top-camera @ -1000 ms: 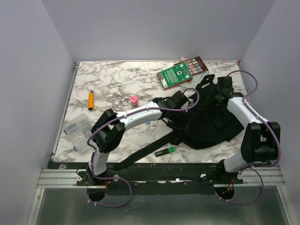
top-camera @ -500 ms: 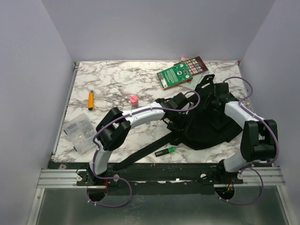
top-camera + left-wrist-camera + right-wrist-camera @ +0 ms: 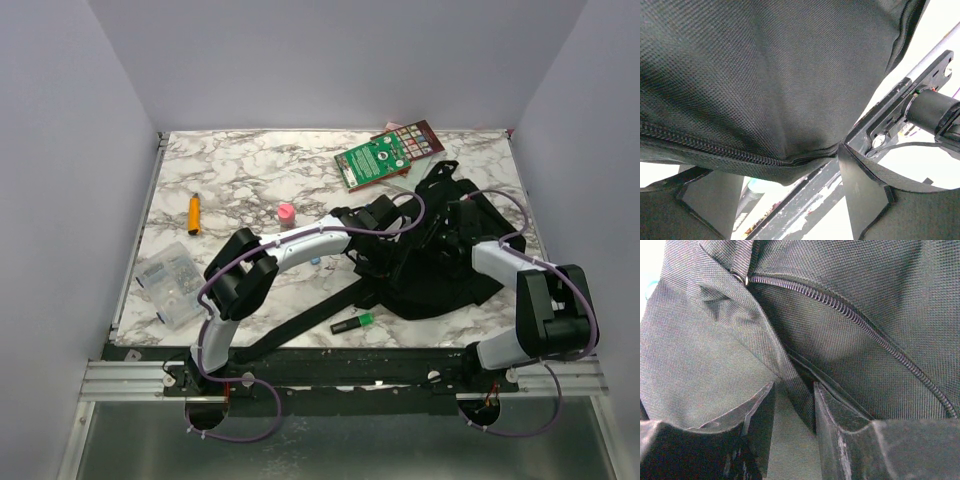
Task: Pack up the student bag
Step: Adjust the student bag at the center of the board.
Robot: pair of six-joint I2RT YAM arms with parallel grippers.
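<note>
Right pincer (image 3: 793, 386) drawn inward over bag (image 3: 440, 280) by table's (image 3: 250, 170) right edge, straddling a fold (image 3: 782, 362), clamp unclear; left pincer (image 3: 775, 165) apart at bag's left side.

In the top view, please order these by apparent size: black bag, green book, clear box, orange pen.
Largest: black bag.
Next: green book and clear box, which look about alike, so I do not rank them.
Smallest: orange pen.

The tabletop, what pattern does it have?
The tabletop is white marble with grey veining, clearest in the top external view.
</note>
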